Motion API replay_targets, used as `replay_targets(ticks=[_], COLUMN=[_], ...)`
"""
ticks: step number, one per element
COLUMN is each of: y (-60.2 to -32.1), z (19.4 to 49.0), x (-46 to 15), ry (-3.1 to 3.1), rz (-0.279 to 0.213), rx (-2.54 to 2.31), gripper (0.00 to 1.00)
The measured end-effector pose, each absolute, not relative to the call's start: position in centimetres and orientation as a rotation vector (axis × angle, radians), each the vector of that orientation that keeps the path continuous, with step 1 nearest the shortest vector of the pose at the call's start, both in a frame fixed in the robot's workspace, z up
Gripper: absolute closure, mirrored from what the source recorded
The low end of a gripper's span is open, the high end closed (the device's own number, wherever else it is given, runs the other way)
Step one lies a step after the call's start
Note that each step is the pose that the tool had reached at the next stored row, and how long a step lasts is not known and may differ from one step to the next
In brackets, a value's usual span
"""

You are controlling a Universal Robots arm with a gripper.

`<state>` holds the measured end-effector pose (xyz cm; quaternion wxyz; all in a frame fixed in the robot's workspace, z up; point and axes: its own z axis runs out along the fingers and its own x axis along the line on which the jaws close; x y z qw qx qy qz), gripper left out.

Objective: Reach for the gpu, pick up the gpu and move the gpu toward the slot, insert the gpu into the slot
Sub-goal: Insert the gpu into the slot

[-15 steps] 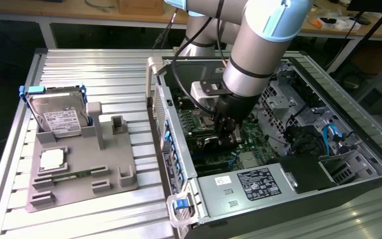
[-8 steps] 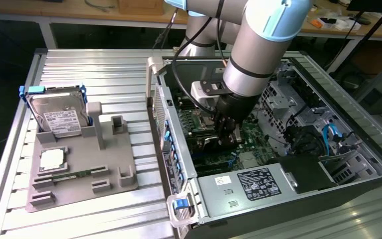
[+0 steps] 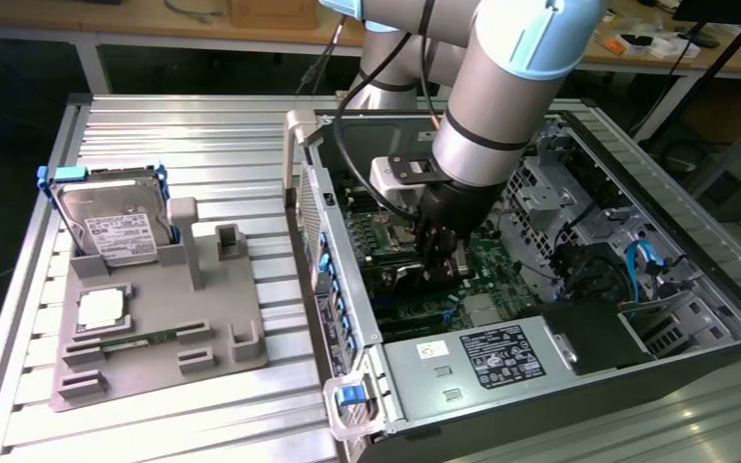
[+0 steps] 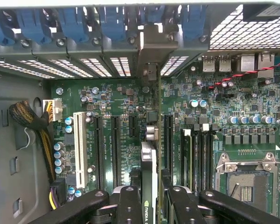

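Note:
My gripper (image 3: 438, 253) reaches down into the open computer case (image 3: 344, 289) over the motherboard (image 4: 116, 100). It is shut on the gpu (image 4: 149, 161), which stands on edge between the two fingers (image 4: 129, 205). In the wrist view I see the card's thin edge and the black cooler with a logo near the fingers. Its silver bracket end (image 4: 150, 49) lies against the case's rear wall. From the exterior view the gpu (image 3: 412, 277) shows as a dark block under the gripper. The card's lower edge sits down at the board, and the blue slot is hidden beneath it.
Black expansion slots (image 4: 115, 144) and a white slot (image 4: 79, 147) flank the card; memory sockets (image 4: 196, 158) and the processor socket (image 4: 245, 175) lie on its other side. A grey fixture (image 3: 151, 338) at the exterior view's left holds a hard drive (image 3: 113, 227) and a memory stick (image 3: 139, 340).

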<state>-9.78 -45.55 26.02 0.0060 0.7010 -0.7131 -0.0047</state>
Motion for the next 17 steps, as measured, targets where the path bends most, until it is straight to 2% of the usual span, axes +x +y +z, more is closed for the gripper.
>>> replay_targets(ticks=[17], y=[-45.55], z=[25.45], x=[-9.78], ry=[-2.232], rz=[-0.014], rx=[2.194], gripper=[0.73])
